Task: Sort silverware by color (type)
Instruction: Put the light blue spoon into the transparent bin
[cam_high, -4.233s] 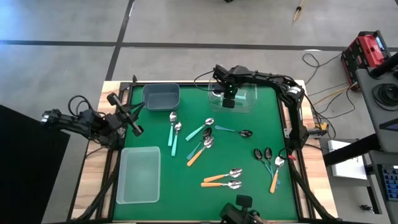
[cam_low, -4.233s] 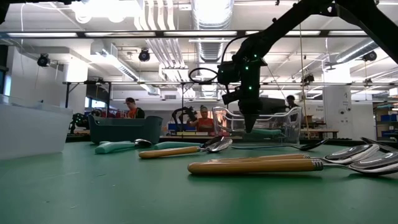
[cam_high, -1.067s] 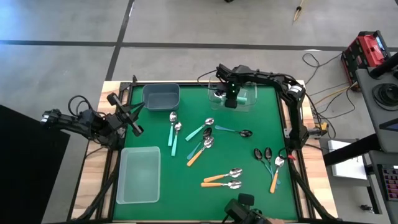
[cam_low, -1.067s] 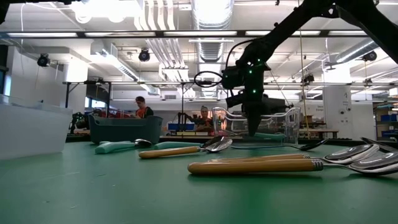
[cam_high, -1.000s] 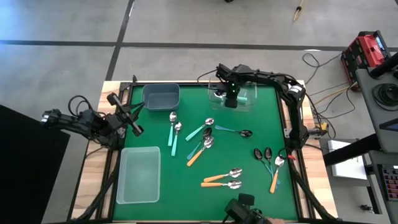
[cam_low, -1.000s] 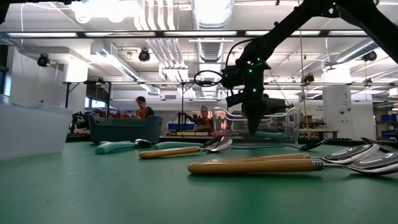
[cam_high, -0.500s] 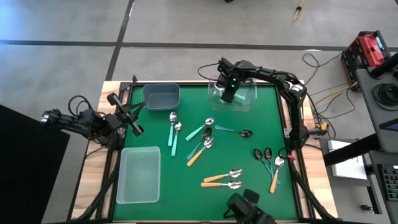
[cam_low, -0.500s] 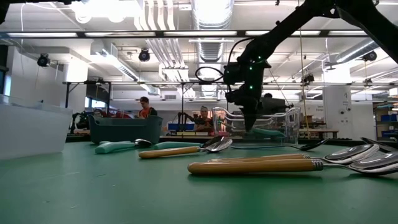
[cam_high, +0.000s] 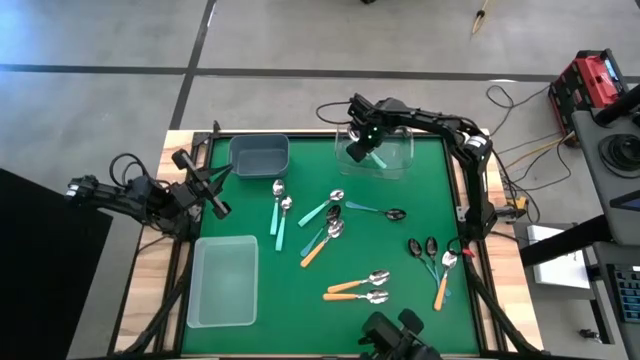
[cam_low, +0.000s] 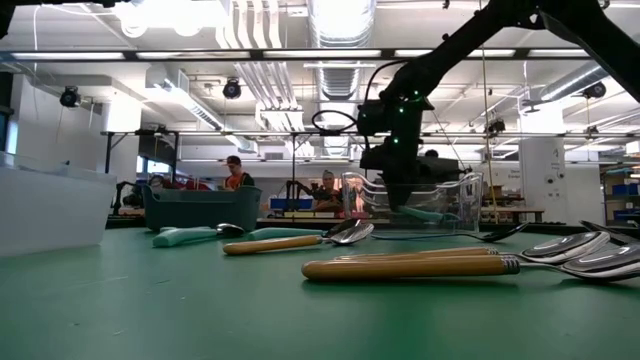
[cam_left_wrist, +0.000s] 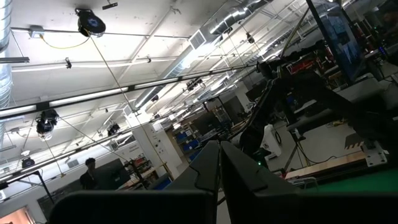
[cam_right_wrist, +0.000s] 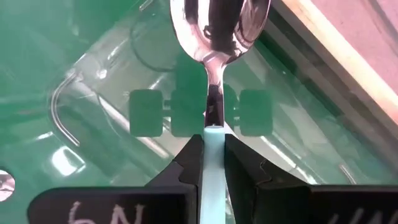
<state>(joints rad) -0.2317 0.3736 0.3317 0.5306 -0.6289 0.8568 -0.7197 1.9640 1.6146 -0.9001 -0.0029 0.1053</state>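
Observation:
My right gripper (cam_high: 359, 152) hangs over the clear container (cam_high: 393, 158) at the table's far edge, shut on a silver-bowled spoon with a teal handle (cam_right_wrist: 214, 74). In the low view the right gripper (cam_low: 396, 198) reaches down into the clear container (cam_low: 450, 200), where a teal handle (cam_low: 428, 213) lies. More spoons lie flat mid-table: teal-handled (cam_high: 277, 217), orange-handled (cam_high: 353, 286) and dark-bowled (cam_high: 392, 213). My left gripper (cam_high: 214, 202) waits shut at the table's left edge. My right gripper pinches the spoon's teal handle (cam_right_wrist: 213, 146) between its two fingers (cam_right_wrist: 189, 162), which lie along the handle. The silver bowl (cam_right_wrist: 217, 25) sticks out past the fingertips over the container's floor. Whether the bowl touches the container cannot be told.
A grey-blue bin (cam_high: 260, 155) stands at the far left and a translucent bin (cam_high: 222, 281) at the near left. Orange-handled spoons (cam_low: 420, 266) lie close to the low camera. More spoons (cam_high: 432, 262) lie near the right edge. Bare green mat lies between the groups.
My right gripper has shifted a little toward the table's left and far edge over the clear container and has turned, still shut on the spoon. The spoons on the mat have stayed where they were.

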